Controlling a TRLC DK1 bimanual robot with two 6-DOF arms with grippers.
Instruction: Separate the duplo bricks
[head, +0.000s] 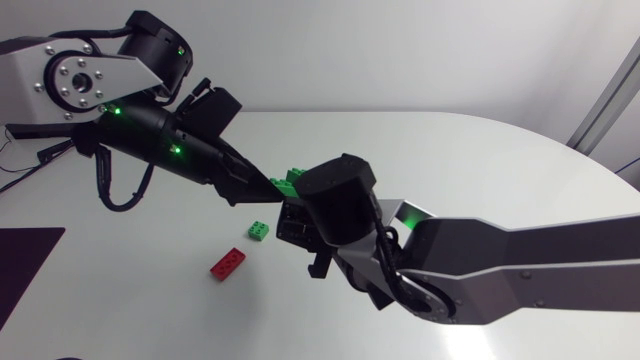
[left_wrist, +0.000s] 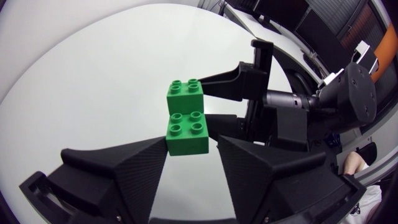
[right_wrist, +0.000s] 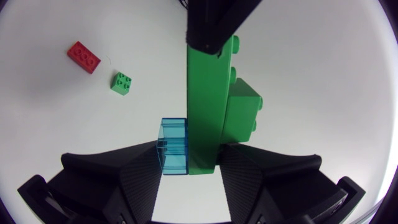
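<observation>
Green duplo stack (right_wrist: 208, 93) runs lengthwise from right gripper (right_wrist: 189, 152), closed on its near end, straight ahead to left gripper (left_wrist: 191, 142), closed on far end.

green stack (right_wrist: 208, 93) w/ clear blue brick (right_wrist: 174, 148), red brick (right_wrist: 84, 57).

Item: green brick stack (head: 291, 178), the right arm (head: 340, 205) covering most of it from above. Item: blue brick (right_wrist: 174, 147), hiding under that arm, showing only at the right wrist.
</observation>
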